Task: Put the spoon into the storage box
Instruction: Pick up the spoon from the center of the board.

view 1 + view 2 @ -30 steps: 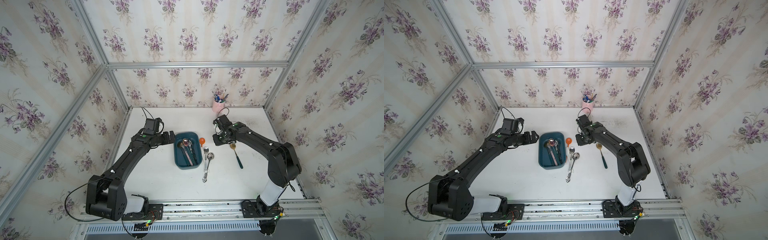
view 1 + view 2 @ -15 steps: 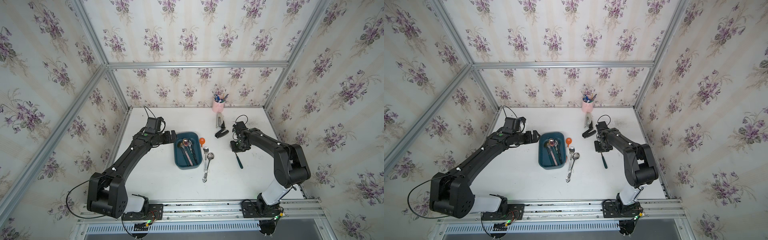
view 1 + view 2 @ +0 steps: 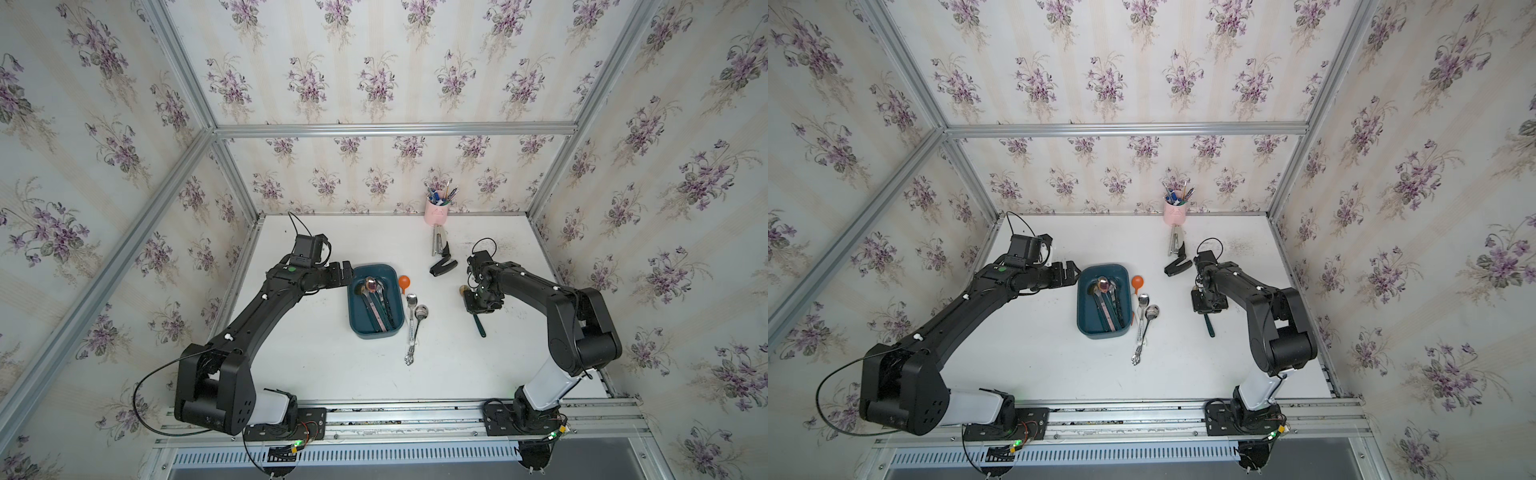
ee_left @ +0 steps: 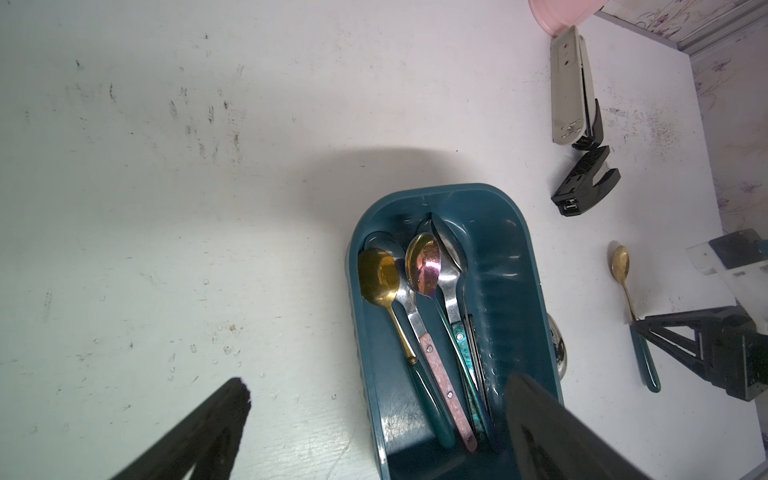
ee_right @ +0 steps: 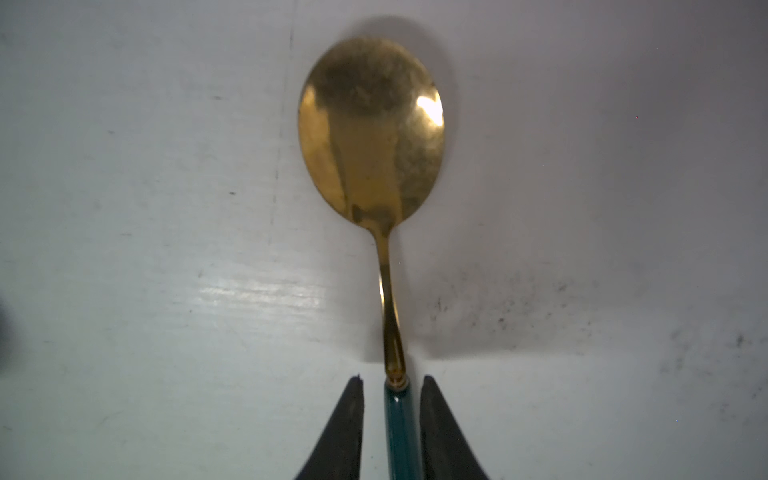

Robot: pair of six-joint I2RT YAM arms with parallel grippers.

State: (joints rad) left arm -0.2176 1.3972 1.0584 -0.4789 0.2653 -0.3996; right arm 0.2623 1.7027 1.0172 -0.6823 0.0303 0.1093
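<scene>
Fresh move: right gripper [image 5: 392, 382] swung away from dark teal plastic storage box [image 3: 352, 309], now narrow astride gold-bowled, teal-handled spoon [image 5: 370, 124], not clamped. Spoon flat on table [image 3: 316, 365], well apart from box. Grab next; left gripper [image 3: 348, 273] wide beside box.

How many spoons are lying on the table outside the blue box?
4: an orange spoon, a silver spoon and a second silver spoon beside the storage box; a gold spoon straddled by the right gripper. None looks hidden.
</scene>
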